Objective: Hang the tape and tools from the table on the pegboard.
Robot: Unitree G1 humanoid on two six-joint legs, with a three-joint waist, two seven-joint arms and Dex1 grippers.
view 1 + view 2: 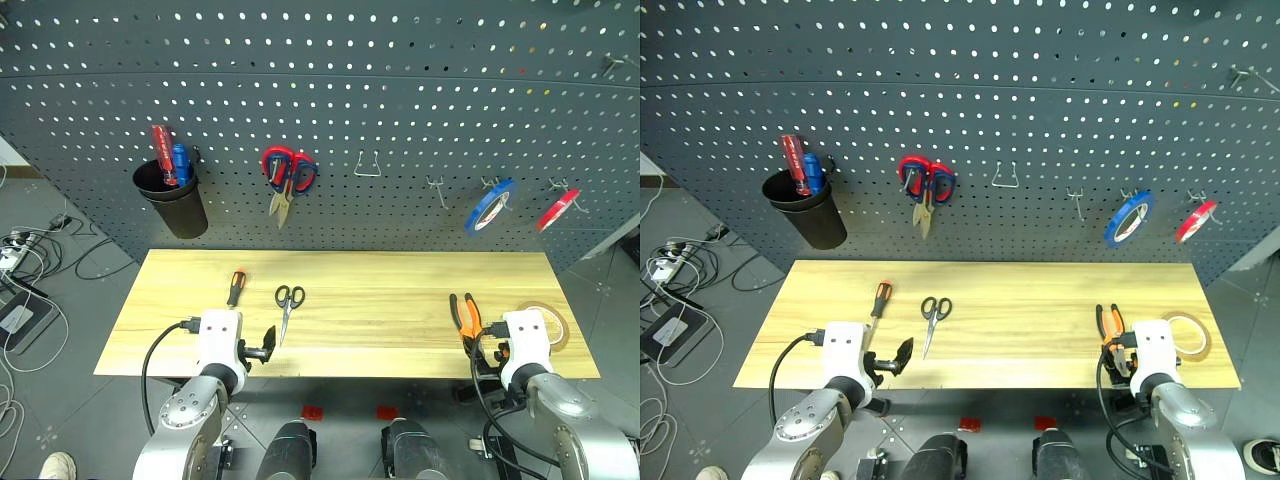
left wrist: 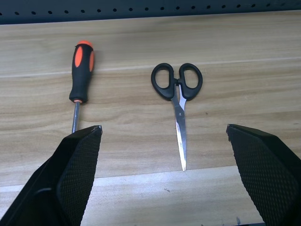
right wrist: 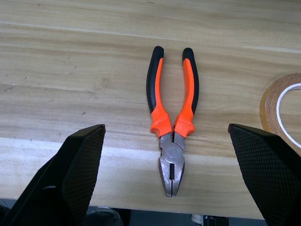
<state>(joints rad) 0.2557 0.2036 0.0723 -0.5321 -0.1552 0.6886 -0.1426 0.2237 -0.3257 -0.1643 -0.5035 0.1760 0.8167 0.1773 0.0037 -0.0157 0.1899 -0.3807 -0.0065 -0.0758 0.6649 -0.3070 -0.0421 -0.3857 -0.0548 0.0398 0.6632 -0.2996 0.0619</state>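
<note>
I have both grippers spread wide: left gripper point(image 2: 164, 179) facing scissors point(image 2: 178, 101) at twelve o'clock, right gripper point(image 3: 167, 183) facing pliers point(image 3: 171, 120). Tape point(image 3: 283, 112) lies at two o'clock (pliers overhang the table point(image 1: 400, 290) edge; a nudge could drop them).

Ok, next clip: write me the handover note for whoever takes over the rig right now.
Left tool: open, holding nothing, over the table's near edge, facing the screwdriver and black scissors.
Right tool: open, holding nothing, lined up on the pliers; the tan tape lies flat just to their right.
Done: nothing. All four items still lie on the table.
Left: hang the screwdriver, scissors, pliers and tape on the pegboard.
Already on the board, leave alone: cup with red and blue screwdrivers, red scissors, blue roll, red roll.
</note>
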